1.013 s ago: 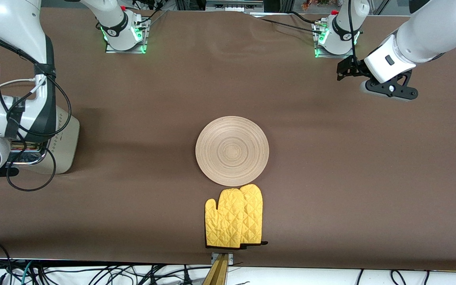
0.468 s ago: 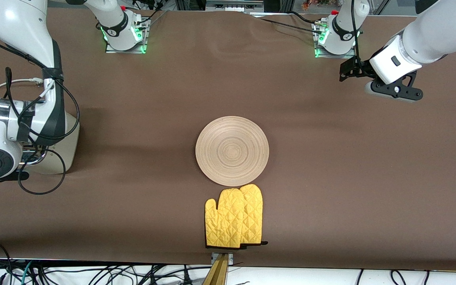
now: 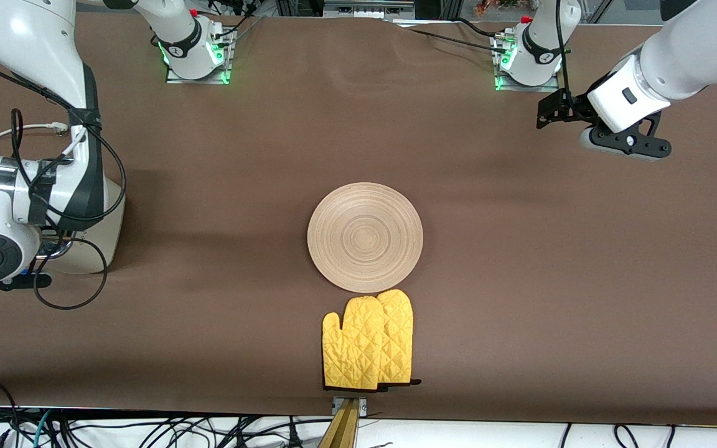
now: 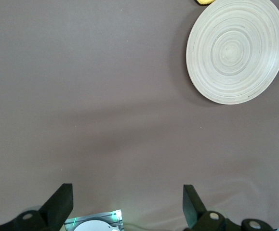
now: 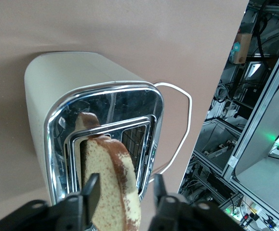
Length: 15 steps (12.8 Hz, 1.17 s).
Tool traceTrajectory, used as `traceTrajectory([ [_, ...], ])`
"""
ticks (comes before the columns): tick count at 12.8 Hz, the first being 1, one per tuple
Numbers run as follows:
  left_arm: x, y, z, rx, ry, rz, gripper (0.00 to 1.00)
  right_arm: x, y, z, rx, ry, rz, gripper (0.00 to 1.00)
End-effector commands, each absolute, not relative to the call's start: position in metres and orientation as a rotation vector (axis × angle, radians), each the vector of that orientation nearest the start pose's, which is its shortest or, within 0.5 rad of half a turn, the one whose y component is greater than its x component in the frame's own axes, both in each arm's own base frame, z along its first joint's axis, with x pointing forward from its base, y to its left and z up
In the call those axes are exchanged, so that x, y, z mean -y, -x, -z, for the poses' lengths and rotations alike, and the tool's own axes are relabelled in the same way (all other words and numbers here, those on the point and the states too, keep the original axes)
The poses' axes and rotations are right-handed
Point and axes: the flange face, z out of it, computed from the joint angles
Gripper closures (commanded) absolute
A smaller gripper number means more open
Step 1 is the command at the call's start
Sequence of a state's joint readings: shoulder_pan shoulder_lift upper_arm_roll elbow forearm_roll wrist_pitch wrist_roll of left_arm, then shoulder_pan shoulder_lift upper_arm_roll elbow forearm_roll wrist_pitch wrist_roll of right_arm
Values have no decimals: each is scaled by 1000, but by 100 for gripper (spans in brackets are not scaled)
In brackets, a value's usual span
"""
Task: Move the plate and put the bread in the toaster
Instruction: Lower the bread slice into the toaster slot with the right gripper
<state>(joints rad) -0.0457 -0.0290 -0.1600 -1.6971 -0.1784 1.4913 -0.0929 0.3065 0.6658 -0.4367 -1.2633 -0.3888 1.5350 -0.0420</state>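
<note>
Desk [image 3: 520, 280] covered edge to edge in brown cloth, slight wrinkles along top of front view. Tangled black cables [image 3: 147, 429] run under its near edge. Metal frame racks [image 5: 269, 125] with wiring stand past desk end. Lighting even, soft shadows.

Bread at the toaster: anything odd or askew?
The bread stands only partly in the toaster slot, leaning, between the right end effector fingers, which stand slightly apart. Nothing spilled or damaged.
</note>
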Motion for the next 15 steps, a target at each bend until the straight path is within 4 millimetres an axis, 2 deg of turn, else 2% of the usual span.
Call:
traceTrajectory([
  [1, 128, -519, -584, -209, 3288, -327, 0, 51, -689, -410, 1, -2512, 446, 0],
  [4, 128, -519, -587, -208, 3294, -319, 0, 50, -689, -418, -10, -2543, 435, 0],
  [5, 129, -519, -587, -210, 3292, -319, 0, 48, -687, -430, -3, -2579, 407, 0],
  [7, 126, -519, -586, -203, 3289, -322, 0, 45, -685, -435, -7, -2635, 409, 0],
  [9, 124, -520, -586, -198, 3289, -321, 0, 36, -678, -467, -32, -2768, 347, 0],
  [12, 120, -522, -586, -182, 3298, -314, 0, 25, -667, -501, -16, -2911, 300, 0],
  [13, 119, -522, -586, -179, 3299, -314, 0, 22, -663, -510, -21, -2931, 290, 0],
  [15, 118, -522, -587, -179, 3292, -309, 0, 11, -661, -516, -50, -2946, 276, 0],
])
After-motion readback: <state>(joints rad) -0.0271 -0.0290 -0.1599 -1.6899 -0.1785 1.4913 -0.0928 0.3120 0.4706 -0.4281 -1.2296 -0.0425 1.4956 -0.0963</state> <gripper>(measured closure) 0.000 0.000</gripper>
